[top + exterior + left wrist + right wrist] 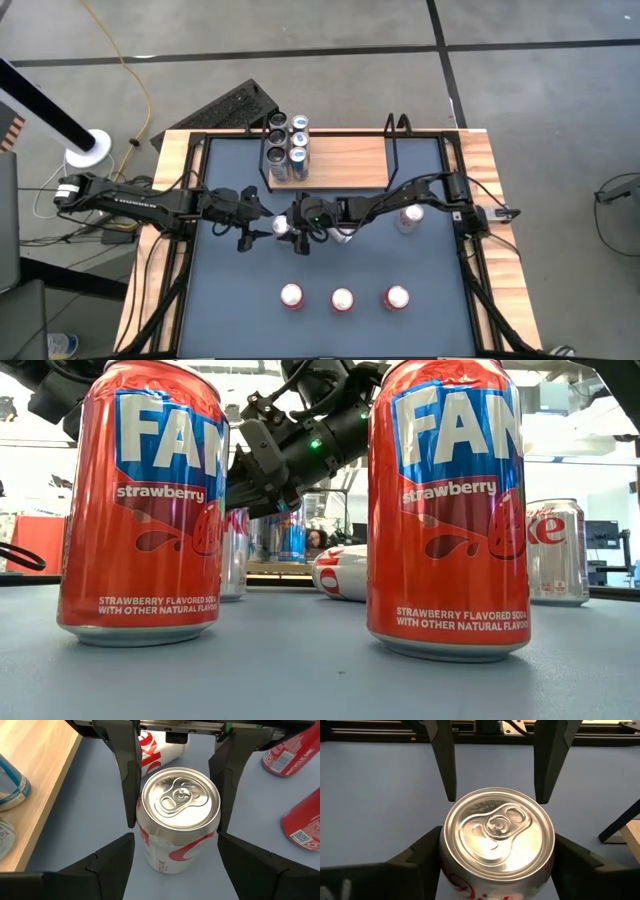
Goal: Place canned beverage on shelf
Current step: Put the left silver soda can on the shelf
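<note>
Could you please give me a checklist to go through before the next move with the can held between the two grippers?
1. Can upright: ok.
2. Left gripper closed on the can: not ok, it is open.
3. Right gripper has a firm hold on the can, so the left could move away: ok.
4. Room on the shelf: ok, six cans fill only its left end.
5. Nothing close by to knock: not ok, a tipped can lies on the table near the grippers.

Upright silver can (179, 822); shelf (340, 163) beyond
</note>
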Robot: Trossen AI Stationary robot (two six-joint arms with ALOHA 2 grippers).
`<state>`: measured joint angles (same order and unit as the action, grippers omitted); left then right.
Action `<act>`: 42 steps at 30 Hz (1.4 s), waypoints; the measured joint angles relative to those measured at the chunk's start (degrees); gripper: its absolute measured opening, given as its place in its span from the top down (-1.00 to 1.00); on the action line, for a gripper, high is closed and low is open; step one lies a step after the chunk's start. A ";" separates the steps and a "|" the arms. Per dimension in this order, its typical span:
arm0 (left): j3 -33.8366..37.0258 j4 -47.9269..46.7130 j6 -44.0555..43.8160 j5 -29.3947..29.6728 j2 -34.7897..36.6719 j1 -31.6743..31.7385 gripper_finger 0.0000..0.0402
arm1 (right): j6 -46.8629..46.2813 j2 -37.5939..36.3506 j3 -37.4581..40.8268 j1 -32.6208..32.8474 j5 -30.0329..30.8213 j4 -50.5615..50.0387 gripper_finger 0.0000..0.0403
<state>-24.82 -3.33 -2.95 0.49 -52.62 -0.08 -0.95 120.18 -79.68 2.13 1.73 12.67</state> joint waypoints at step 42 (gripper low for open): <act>0.02 1.13 -2.29 -0.09 1.42 -0.02 -0.37 | 11.81 -32.51 15.52 -25.08 -10.18 -13.84 -0.39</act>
<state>-24.80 -2.21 -5.23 0.40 -51.20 -0.10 10.86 87.67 -64.16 -22.95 -8.45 -1.18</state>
